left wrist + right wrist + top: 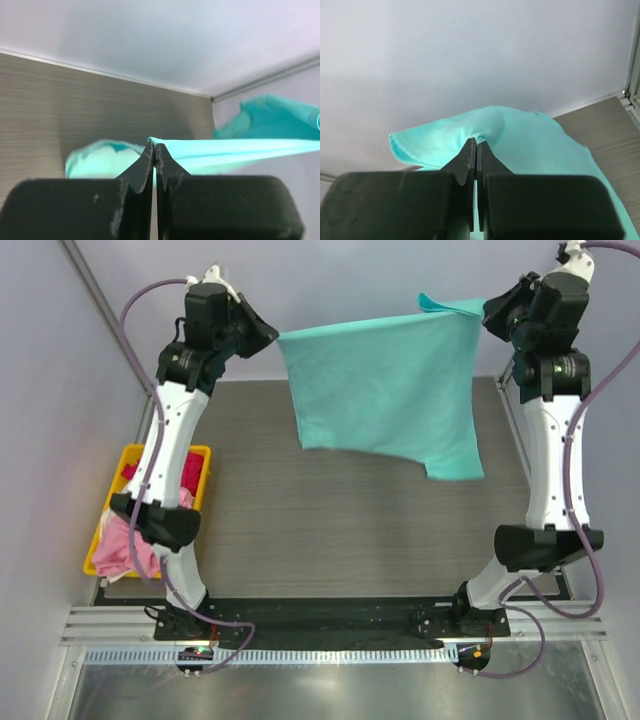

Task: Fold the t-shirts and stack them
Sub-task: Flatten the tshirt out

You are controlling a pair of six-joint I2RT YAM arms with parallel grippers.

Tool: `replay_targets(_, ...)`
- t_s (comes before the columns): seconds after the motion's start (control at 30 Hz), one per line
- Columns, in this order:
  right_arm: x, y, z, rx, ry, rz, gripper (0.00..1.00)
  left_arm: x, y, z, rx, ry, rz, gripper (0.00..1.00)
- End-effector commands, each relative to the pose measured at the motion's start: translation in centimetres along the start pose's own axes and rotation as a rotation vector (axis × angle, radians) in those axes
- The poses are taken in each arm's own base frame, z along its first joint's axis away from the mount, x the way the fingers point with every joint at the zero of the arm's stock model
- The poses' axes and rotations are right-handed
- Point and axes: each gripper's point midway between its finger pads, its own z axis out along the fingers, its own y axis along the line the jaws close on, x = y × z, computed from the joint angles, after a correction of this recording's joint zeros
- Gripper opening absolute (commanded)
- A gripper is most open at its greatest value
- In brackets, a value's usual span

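Teal t-shirt (385,390) hangs spread between two robot arms above the worktop (330,530).
The left pincer (272,339) and the right pincer (492,312), each clamped shut on a top corner, pull the cloth taut, likely to lay it flat for folding. A pink t-shirt (128,540) and a magenta t-shirt (186,474) lie in the yellow bin (204,452).

Diffuse light is filling every view evenly. Teal t-shirt (385,390) is casting a faint shadow on the table (300,530). Glare is washing the metal plate (330,690). Left wrist view: cloth is glowing overexposed, left gripper (155,150) is showing fairly sharp.
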Motion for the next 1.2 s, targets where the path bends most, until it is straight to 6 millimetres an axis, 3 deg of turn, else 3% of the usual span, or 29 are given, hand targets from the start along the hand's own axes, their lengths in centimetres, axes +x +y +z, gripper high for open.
replay_targets(0.0, -5.9, 0.0, -7.0, 0.021, -0.182, -0.057, 0.01, -4.2, -4.3, -8.3, 0.143, -0.142, 0.058, 0.00)
replay_targets(0.03, -5.0, -0.9, -7.3, 0.052, -0.168, -0.058, 0.01, -0.9, -2.0, -7.0, 0.098, -0.057, 0.057, 0.00)
replay_targets(0.07, -3.0, -2.4, -8.6, 0.092, -0.135, -0.055, 0.01, -1.1, -3.1, -9.3, 0.157, -0.081, 0.060, 0.00)
replay_targets(0.1, -1.6, -3.6, -9.1, 0.124, -0.113, -0.047, 0.01, -0.2, -2.8, -10.0, 0.167, -0.068, 0.058, 0.00)
replay_targets(0.13, -0.3, -5.0, -10.0, 0.176, -0.105, -0.014, 0.01, 4.7, 0.6, -8.2, 0.102, 0.044, 0.041, 0.00)
replay_targets(0.17, 4.8, -7.7, -9.4, 0.240, -0.001, -0.017, 0.01, 6.5, 1.2, -8.6, 0.108, 0.077, 0.034, 0.00)
replay_targets(0.2, 5.7, -8.3, -11.3, 0.246, -0.004, -0.004, 0.01, 7.3, 1.4, -10.3, 0.128, 0.062, 0.029, 0.00)
replay_targets(0.23, 8.2, -9.6, -11.4, 0.277, 0.036, 0.037, 0.01, 12.6, 4.5, -9.4, 0.069, 0.169, 0.017, 0.00)
replay_targets(0.27, 13.3, -12.0, -12.1, 0.317, 0.128, 0.041, 0.01, 14.3, 5.5, -9.4, 0.063, 0.178, 0.016, 0.00)
replay_targets(0.3, 16.0, -13.0, -12.3, 0.330, 0.174, 0.068, 0.01, 15.8, 6.2, -10.1, 0.057, 0.185, 0.016, 0.00)
replay_targets(0.33, 21.3, -15.2, -12.7, 0.368, 0.283, 0.079, 0.05, 20.3, 9.2, -9.7, 0.004, 0.268, 0.003, 0.00)
replay_targets(0.4, 26.0, -16.7, -13.7, 0.392, 0.387, 0.108, 0.08, 24.0, 12.2, -9.5, -0.058, 0.336, 0.003, 0.00)
replay_targets(0.43, 29.9, -18.1, -14.7, 0.425, 0.481, 0.128, 0.11, 26.2, 14.0, -9.4, -0.100, 0.379, -0.004, 0.00)
replay_targets(0.47, 31.5, -18.9, -15.2, 0.448, 0.521, 0.129, 0.12, 29.3, 16.4, -9.8, -0.157, 0.445, -0.021, 0.00)
replay_targets(0.53, 35.0, -20.9, -16.1, 0.514, 0.617, 0.116, 0.13, 32.6, 18.6, -9.8, -0.202, 0.519, -0.044, 0.00)
replay_targets(0.57, 35.6, -21.4, -16.3, 0.535, 0.636, 0.106, 0.11, 34.3, 20.1, -10.2, -0.241, 0.554, -0.058, 0.00)
replay_targets(0.63, 36.6, -22.2, -16.6, 0.566, 0.675, 0.085, 0.01, 35.9, 21.0, -10.1, -0.262, 0.588, -0.055, 0.00)
replay_targets(0.67, 36.6, -22.4, -16.6, 0.579, 0.674, 0.084, 0.01, 36.2, 21.3, -10.1, -0.269, 0.596, -0.053, 0.00)
replay_targets(0.8, 36.3, -22.2, -16.7, 0.576, 0.665, 0.089, 0.02, 36.4, 21.8, -10.2, -0.296, 0.607, -0.034, 0.00)
replay_targets(0.87, 36.2, -22.4, -17.0, 0.585, 0.663, 0.081, 0.09, 36.2, 22.2, -10.3, -0.311, 0.600, -0.029, 0.00)
replay_targets(1.17, 36.5, -23.6, -18.7, 0.632, 0.667, 0.050, 0.11, 36.8, 22.8, -11.1, -0.339, 0.614, -0.027, 0.00)
